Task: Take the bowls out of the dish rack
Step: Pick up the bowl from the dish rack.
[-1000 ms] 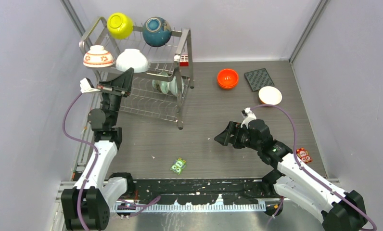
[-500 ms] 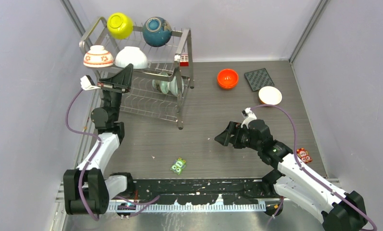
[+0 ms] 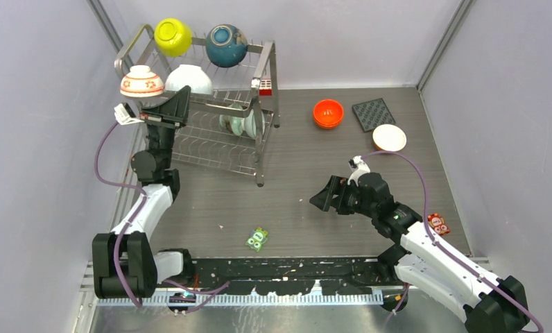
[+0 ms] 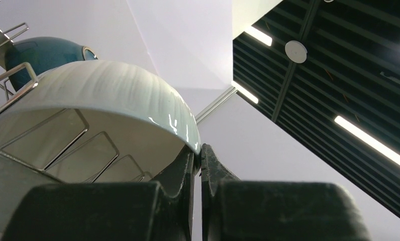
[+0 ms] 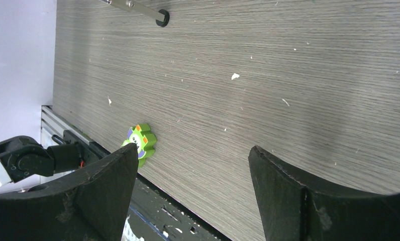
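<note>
- Your left jaws are closed on the rim of the white bowl (image 4: 112,95), which lies upside down on the dish rack (image 3: 268,66) (top tier).
- That tier also carries the yellow-green bowl (image 3: 173,36), the teal bowl (image 3: 226,45) and the flowered bowl (image 3: 141,82); a pale green bowl (image 3: 242,123) stands on edge in the lower tier.
- The orange bowl (image 3: 328,113) and a second white bowl (image 3: 389,137) sit on the counter (image 3: 294,173), beside a dark mat (image 3: 374,113).
- Your right jaws are spread wide and empty above the counter, well apart from the rack, with a green toy (image 5: 140,143) near.
</note>
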Available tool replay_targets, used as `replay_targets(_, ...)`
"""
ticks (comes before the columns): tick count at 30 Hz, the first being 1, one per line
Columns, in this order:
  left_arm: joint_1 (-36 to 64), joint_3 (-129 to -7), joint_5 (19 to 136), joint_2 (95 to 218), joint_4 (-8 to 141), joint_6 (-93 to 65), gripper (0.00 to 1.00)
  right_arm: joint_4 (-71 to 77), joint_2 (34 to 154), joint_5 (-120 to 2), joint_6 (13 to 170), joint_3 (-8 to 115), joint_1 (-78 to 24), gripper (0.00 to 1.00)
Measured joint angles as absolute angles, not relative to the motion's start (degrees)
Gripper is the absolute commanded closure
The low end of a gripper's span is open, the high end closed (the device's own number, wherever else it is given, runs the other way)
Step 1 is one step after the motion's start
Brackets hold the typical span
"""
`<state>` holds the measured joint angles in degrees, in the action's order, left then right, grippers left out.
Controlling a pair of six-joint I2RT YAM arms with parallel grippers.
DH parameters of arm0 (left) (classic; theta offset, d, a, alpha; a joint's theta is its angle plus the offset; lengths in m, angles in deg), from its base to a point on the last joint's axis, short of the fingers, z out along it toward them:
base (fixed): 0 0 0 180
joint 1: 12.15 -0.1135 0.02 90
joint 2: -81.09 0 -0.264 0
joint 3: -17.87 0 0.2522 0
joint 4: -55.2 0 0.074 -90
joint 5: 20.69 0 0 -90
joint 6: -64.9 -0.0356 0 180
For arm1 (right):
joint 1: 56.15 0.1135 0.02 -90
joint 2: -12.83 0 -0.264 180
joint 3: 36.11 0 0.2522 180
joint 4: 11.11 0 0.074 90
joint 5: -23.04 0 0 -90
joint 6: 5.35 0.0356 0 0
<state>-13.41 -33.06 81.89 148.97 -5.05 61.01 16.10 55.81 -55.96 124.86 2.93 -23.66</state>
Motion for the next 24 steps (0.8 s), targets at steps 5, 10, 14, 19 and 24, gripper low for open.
replay_targets(5, -13.4, -34.5, 82.0, 149.8, -4.9, 60.3, 1.0, 16.1, 55.8, -56.0, 124.8, 2.9, -23.7, 0.16)
replay_targets(10, -13.4, -35.1, 81.9, 149.8, -4.9, 59.8, 1.0, 16.3, 55.8, -56.0, 124.8, 2.9, -23.7, 0.16)
replay_targets(14, -13.4, -35.4, 81.9, 149.8, -4.9, 59.5, 1.0, 16.6, 55.4, -56.0, 124.8, 2.9, -23.7, 0.16)
replay_targets(19, -13.4, -37.0, 81.9, 150.2, -5.0, 58.7, 1.0, 16.6, 55.1, -56.0, 124.8, 2.9, -23.7, 0.16)
replay_targets(24, -13.7, -39.1, 81.2, 150.7, -5.2, 58.2, 1.0, 16.7, 55.1, -56.0, 124.8, 2.9, -23.7, 0.16)
